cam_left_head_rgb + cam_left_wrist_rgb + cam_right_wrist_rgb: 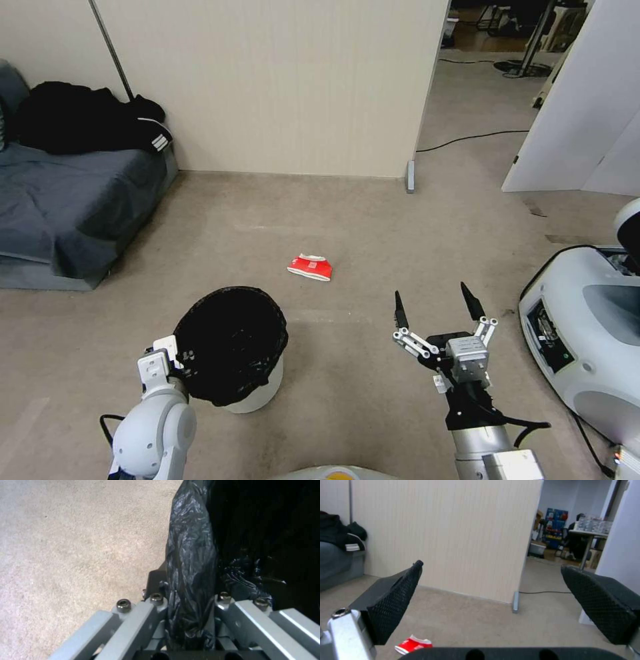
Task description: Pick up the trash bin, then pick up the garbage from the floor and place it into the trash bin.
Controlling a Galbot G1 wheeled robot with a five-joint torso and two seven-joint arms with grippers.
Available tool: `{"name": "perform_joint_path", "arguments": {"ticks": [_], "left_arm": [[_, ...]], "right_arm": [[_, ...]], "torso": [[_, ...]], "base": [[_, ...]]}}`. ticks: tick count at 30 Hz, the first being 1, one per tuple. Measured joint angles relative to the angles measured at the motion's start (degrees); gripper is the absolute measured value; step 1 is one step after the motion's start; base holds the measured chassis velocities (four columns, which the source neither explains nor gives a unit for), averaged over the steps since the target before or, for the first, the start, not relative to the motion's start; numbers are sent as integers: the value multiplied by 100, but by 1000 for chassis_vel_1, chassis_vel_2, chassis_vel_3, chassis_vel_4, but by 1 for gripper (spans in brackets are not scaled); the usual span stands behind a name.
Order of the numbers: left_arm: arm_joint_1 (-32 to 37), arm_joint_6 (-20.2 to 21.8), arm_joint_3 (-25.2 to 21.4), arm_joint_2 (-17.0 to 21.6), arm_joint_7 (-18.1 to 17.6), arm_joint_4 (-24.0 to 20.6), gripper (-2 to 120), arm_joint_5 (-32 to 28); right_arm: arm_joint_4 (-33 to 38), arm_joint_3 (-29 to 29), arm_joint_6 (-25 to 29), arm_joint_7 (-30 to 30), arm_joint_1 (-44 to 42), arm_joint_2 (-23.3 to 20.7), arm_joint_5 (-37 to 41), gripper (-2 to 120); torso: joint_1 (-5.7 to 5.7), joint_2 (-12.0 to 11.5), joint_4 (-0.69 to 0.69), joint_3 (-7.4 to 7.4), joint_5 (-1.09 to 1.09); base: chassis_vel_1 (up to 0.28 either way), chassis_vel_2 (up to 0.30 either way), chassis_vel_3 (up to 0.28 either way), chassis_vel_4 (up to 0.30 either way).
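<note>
Trash bin (233, 347) on carpet, black liner over rim; left gripper (175, 363) clamped on near-left rim, pinch visible close-up in left wrist view (191, 597). Red-white packet (310, 267) beyond bin, toward partition wall (280, 80); no legible writing. Right gripper (437, 308) right of bin, fingers spread, empty; packet (413, 645) low in right wrist view.

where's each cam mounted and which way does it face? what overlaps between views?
Head view: on the head, looking forward and down at the carpet; shows the left gripper at the trash bin rim and the open right gripper.
Left wrist view: on the left wrist, looking along its fingers clamped on the bin's bagged rim.
Right wrist view: on the right wrist, facing the partition wall between open fingers.
Shared: the red-white packet appears in head and right wrist views.
</note>
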Motion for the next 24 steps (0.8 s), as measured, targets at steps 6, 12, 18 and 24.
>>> {"name": "perform_joint_path", "arguments": {"ticks": [6, 12, 18, 24], "left_arm": [[138, -122, 67, -11, -10, -118, 9, 55], [322, -143, 129, 115, -9, -691, 3, 105], [587, -147, 59, 406, 8, -1754, 1, 305], [1135, -135, 145, 532, 35, -2476, 1, 552]], "right_arm": [[8, -54, 51, 107, 0, 0, 23, 100], [7, -97, 96, 144, 1, 0, 237, 100], [-18, -141, 205, 110, -5, 0, 367, 100], [-100, -176, 336, 4, -17, 0, 357, 100]], "torso": [[0, 0, 0, 0, -5], [1, -1, -2, 1, -6], [1, -1, -1, 1, 0], [0, -1, -1, 0, -1]], "base": [[0, 0, 0, 0], [0, 0, 0, 0], [0, 0, 0, 0], [0, 0, 0, 0]]}}
